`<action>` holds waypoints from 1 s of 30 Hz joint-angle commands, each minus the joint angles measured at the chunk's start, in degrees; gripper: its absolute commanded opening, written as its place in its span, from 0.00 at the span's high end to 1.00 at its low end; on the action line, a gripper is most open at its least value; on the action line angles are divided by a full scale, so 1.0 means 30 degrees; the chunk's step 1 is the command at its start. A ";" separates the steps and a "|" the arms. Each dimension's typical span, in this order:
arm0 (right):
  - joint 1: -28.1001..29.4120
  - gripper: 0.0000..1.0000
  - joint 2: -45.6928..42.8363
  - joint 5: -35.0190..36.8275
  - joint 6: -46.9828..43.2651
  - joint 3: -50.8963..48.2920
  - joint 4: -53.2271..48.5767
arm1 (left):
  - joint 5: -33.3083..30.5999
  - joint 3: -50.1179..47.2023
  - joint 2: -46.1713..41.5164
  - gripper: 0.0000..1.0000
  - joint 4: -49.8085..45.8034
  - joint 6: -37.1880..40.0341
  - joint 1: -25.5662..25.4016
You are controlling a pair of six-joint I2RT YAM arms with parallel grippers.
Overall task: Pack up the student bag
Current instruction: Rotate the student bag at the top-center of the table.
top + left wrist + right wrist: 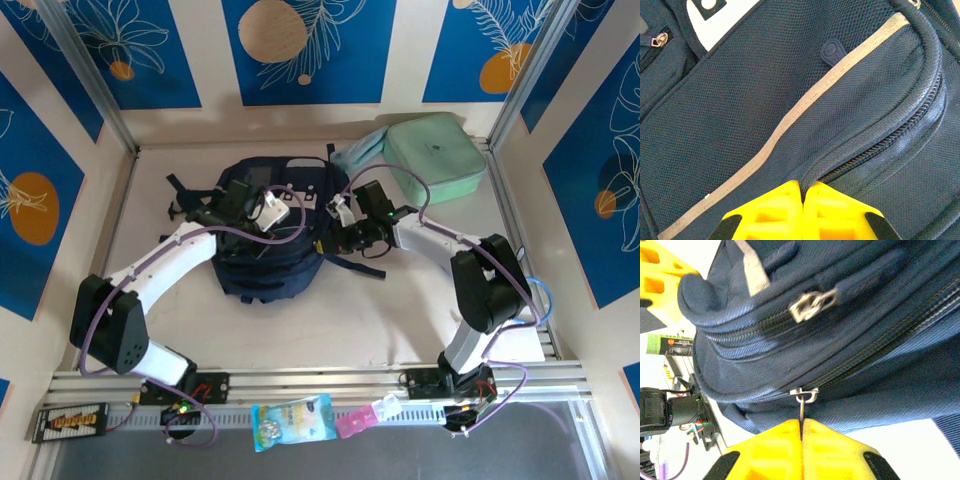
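Observation:
The student bag [268, 262], a dark navy backpack, lies in the middle of the table. My left gripper [266, 209] is over its top, and in the left wrist view the yellow fingers [775, 210] are shut on a ridge of bag fabric [812, 172] beside a closed zip [890, 140]; a pale stripe [790, 117] crosses the panel. My right gripper [338, 214] is at the bag's right side. In the right wrist view that gripper [801, 421] is shut on a metal zipper pull [803, 407] hanging from its slider [804, 392]. Another slider [810, 304] sits higher up.
A mint green zip case [436, 156] stands at the back right, with a pale green cloth [360, 152] beside it. On the front rail lie a blue snack packet [292, 420], a pink item [356, 420] and a black strip [70, 423]. Metal frame posts border the table.

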 commanded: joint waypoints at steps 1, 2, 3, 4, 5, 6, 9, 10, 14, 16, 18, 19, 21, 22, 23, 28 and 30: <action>0.0136 0.92 -0.0992 0.0680 0.0815 -0.0472 0.0510 | -0.0293 0.0727 -0.0110 1.00 0.0998 -0.0484 0.0241; 0.0099 0.90 -0.1039 0.1020 0.0731 -0.0428 0.0441 | -0.0172 0.0705 -0.0139 1.00 0.1012 -0.0482 0.0241; 0.0106 0.89 -0.1041 0.1309 0.0565 -0.0386 0.0383 | -0.0083 0.0697 -0.0178 1.00 0.1019 -0.0497 0.0253; 0.0118 0.88 -0.0976 0.1625 0.0328 -0.0258 0.0203 | -0.0005 0.0691 -0.0227 1.00 0.1059 -0.0488 0.0248; 0.0163 0.86 -0.0843 0.1808 0.0044 -0.0065 -0.0032 | 0.0025 0.0664 -0.0242 1.00 0.1074 -0.0511 0.0266; 0.0252 0.84 -0.0718 0.1910 -0.0199 0.0113 -0.0277 | 0.0047 0.0667 -0.0271 1.00 0.1064 -0.0481 0.0242; 0.0652 0.82 -0.0219 0.2427 -0.0827 0.0584 -0.0927 | 0.0051 0.0667 -0.0299 1.00 0.1045 -0.0464 0.0246; 0.0784 0.82 -0.0128 0.2519 -0.0935 0.0662 -0.0983 | 0.0058 0.0669 -0.0279 1.00 0.1016 -0.0453 0.0222; 0.0961 0.81 -0.0047 0.2411 -0.0812 0.0365 -0.0459 | -0.0146 0.0740 -0.0272 1.00 0.0810 -0.0278 0.0240; 0.1019 0.79 -0.0047 0.2515 -0.0869 0.0287 -0.0429 | -0.0106 0.0784 -0.0243 1.00 0.0657 -0.0167 0.0267; 0.1108 0.76 -0.0060 0.2786 -0.0916 0.0231 -0.0442 | -0.0118 0.0858 -0.0243 1.00 0.0634 -0.0161 0.0246; 0.1142 0.76 -0.0017 0.2925 -0.0931 0.0216 -0.0482 | -0.0118 0.0847 -0.0257 1.00 0.0621 -0.0176 0.0262; 0.1175 0.80 0.0032 0.3102 -0.1011 0.0273 -0.0567 | -0.0088 0.0829 -0.0300 1.00 0.0634 -0.0169 0.0258; 0.1176 0.84 0.0115 0.3107 -0.1021 0.0302 -0.0596 | -0.0088 0.0800 -0.0308 1.00 0.0641 -0.0186 0.0240; 0.1212 0.88 0.0155 0.3105 -0.0994 0.0365 -0.0631 | -0.0112 0.0807 -0.0287 1.00 0.0647 -0.0182 0.0251; 0.1636 0.95 -0.0224 0.3030 -0.1346 0.0380 -0.0750 | -0.0184 0.0973 -0.0206 1.00 0.0445 -0.0606 0.0240; 0.1859 0.96 -0.0597 0.2668 -0.1317 0.0274 -0.0695 | 0.0019 0.1247 0.0019 1.00 -0.0072 -0.0658 0.0244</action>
